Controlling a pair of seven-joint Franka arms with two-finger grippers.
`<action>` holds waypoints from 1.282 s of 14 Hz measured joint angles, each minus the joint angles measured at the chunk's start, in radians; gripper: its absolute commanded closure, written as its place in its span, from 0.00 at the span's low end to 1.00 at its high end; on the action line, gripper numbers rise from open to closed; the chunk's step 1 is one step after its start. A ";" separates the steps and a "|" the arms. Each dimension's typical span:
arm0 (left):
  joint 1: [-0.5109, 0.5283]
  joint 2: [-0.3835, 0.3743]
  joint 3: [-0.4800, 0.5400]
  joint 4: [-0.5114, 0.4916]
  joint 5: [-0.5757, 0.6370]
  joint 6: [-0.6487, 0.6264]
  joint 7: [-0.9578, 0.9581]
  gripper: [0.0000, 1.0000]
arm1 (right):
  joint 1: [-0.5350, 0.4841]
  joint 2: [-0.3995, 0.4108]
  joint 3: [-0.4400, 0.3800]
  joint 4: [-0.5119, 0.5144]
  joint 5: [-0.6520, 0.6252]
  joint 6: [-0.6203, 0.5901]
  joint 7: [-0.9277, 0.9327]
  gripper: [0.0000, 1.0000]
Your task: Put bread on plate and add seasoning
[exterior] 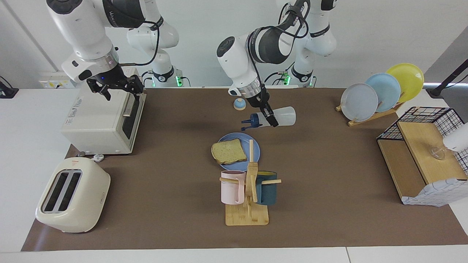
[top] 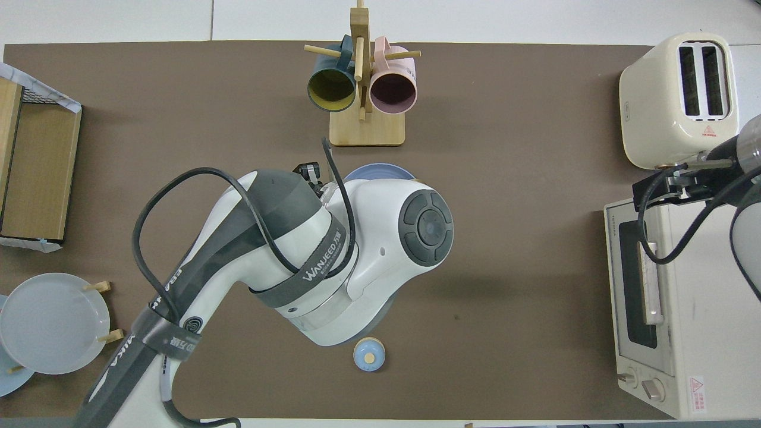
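Facing view, read across from the right arm's end of the table: the right gripper (exterior: pixel 117 88) hangs with its fingers spread and nothing between them above the toaster oven (exterior: pixel 100 122), waiting. At mid-table the bread (exterior: pixel 228 151) lies flat on the plate (exterior: pixel 255 149), so the first half of the task appears done. The left gripper (exterior: pixel 269 118) is clamped around the seasoning (exterior: pixel 272 118), which is carried on its side in the air with the dark cap aimed toward the right arm's end, above the mat just on the robots' side of the plate and beside the bell (exterior: pixel 239 104). Seasoning the bread seems to be what remains; judging from the bottle's position, it has yet to be brought over the slice and tipped. Overhead view: the left arm's bulk hides the bread, the bottle and all but a small dark part of the left gripper, leaving only an arc of the plate (top: pixel 380 169) rim, near the mug rack (top: pixel 365 128); it alone shows the mug mouths and the bell (top: pixel 369 354) unobstructed, while height above the table is readable only in the facing view
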 measured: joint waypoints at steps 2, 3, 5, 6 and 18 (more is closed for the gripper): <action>-0.036 0.043 0.000 0.001 0.049 -0.031 -0.046 1.00 | -0.011 0.001 0.011 0.001 0.000 0.000 0.000 0.00; -0.055 0.078 0.000 0.005 0.068 -0.037 -0.069 1.00 | -0.012 0.002 0.011 0.001 0.000 0.000 0.000 0.00; -0.071 0.124 0.000 0.019 0.115 -0.059 -0.085 1.00 | -0.017 0.002 0.011 0.001 0.000 0.000 -0.003 0.00; -0.077 0.137 0.000 0.025 0.137 -0.078 -0.085 1.00 | -0.020 0.002 0.010 0.001 0.000 0.000 -0.011 0.00; -0.149 0.168 0.000 0.035 0.365 -0.240 -0.084 1.00 | -0.058 0.003 0.001 0.004 0.000 0.000 -0.026 0.00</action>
